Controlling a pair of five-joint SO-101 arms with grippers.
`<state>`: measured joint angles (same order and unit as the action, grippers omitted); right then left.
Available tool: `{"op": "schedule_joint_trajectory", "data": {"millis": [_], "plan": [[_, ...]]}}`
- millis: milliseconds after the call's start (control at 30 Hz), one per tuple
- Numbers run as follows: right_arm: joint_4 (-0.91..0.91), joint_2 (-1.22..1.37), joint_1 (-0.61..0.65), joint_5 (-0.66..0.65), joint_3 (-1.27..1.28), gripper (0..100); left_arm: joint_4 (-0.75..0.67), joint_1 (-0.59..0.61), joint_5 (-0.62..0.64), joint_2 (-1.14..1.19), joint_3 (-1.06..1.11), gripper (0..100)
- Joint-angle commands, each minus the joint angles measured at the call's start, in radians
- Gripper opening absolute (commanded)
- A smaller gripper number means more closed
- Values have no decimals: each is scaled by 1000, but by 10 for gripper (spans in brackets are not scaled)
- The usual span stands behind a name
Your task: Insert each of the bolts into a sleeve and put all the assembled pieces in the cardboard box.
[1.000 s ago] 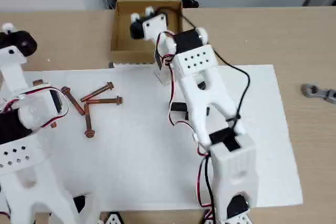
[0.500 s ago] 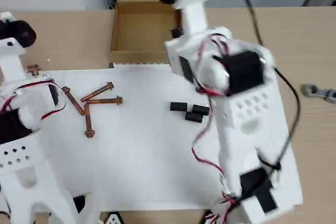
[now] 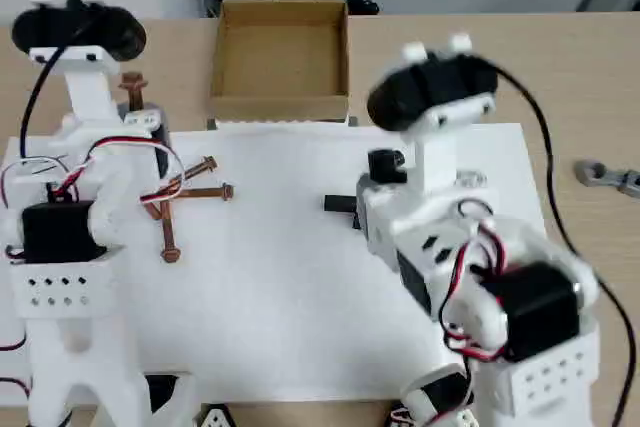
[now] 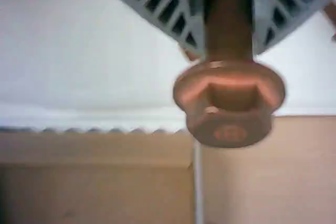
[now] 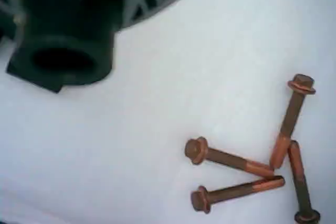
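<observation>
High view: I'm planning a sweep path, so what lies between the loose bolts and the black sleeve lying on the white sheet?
Nothing. In the high view, the white sheet is bare between the loose bolts and the black sleeve.

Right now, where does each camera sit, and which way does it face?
High view: fixed above the table, looking down on the cardboard box, white sheet, left arm and right arm.
Left wrist view: on the left wrist, facing along the left end effector and held bolt.
Right wrist view: on the right wrist, facing down past the right end effector and sleeve.
Shared: high and right wrist views both show the loose bolts.
</observation>
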<state>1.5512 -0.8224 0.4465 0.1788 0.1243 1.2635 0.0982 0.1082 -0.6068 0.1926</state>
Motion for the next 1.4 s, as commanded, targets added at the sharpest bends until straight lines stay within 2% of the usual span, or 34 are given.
{"op": "schedule_joint_trajectory", "data": {"millis": [0, 267, 433, 800, 967, 1067, 1267, 1367], "plan": [[-191, -183, 10, 17, 279, 14, -81, -38, 51, -31, -4, 7], [-604, -524, 162, 15, 787, 13, -160, -175, 95, -31, -8, 6], [-776, -641, 165, 12, 962, 13, -247, -229, 155, -32, -10, 6], [-1036, -687, 165, 5, 1172, 13, -264, -436, 150, -32, -88, 6], [-1138, -694, 165, -52, 1244, 13, -264, -512, 71, -34, -114, 6], [-1187, -694, 165, -58, 1267, 13, -247, -565, 64, -87, -110, 6], [-1248, -694, 163, -58, 1275, 13, -249, -586, 66, -219, -35, 5], [-1271, -694, 163, -71, 1274, 13, -250, -585, 107, -270, 13, 5]]}}
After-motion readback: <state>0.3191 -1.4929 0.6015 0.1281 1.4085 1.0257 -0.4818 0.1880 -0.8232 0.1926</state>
